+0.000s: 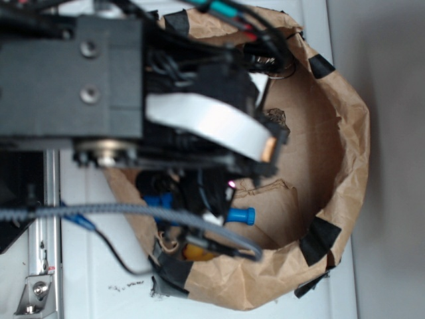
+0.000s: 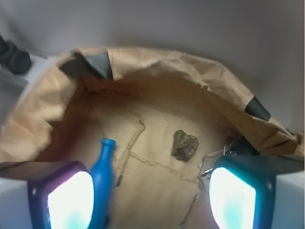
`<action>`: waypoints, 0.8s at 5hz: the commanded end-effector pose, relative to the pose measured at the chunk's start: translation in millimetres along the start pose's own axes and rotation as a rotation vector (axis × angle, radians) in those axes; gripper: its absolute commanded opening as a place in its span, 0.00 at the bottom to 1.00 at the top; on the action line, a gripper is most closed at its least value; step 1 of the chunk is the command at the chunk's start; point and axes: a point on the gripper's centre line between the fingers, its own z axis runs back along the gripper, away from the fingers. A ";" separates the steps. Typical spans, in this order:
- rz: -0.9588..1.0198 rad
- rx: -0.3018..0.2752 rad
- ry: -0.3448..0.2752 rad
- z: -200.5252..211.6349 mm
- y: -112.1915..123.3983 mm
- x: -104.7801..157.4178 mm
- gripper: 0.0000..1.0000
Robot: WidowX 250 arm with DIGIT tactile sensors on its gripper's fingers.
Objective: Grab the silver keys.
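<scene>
From the exterior view, the arm (image 1: pixel 133 86) fills the upper left and reaches over a brown paper basin (image 1: pixel 352 133) whose crumpled rim is patched with black tape (image 1: pixel 320 239). The keys (image 1: pixel 273 64) lie at the far top of the basin, just under the rim, partly behind the arm's cables and hard to make out. A dark rock (image 1: pixel 275 119) sits on the paper floor close to the arm's front edge. A blue bottle (image 1: pixel 240 216) pokes out from under the arm lower down, beside something orange (image 1: pixel 199 254) that is mostly hidden. The gripper itself is covered by the arm here, so its state cannot be told from this view. In the wrist view, the gripper (image 2: pixel 152 198) has its two glowing pads (image 2: pixel 71 200) spread wide apart with nothing between them. The bottle (image 2: pixel 102 176) stands just beside the left pad, neck upward. The rock (image 2: pixel 184 144) lies on the creased paper, mid-floor. The keys (image 2: pixel 236 145) sit against the basin wall (image 2: pixel 157 64) at right, just above the right pad, dark and blurred.
</scene>
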 end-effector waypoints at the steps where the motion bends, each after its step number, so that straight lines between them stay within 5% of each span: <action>1: -0.106 0.177 0.041 -20.2 12.4 -24.2 1.00; 2: -0.028 0.273 0.106 -35.8 25.9 -20.0 1.00; 4: -0.028 0.273 0.106 -35.8 25.9 -20.0 1.00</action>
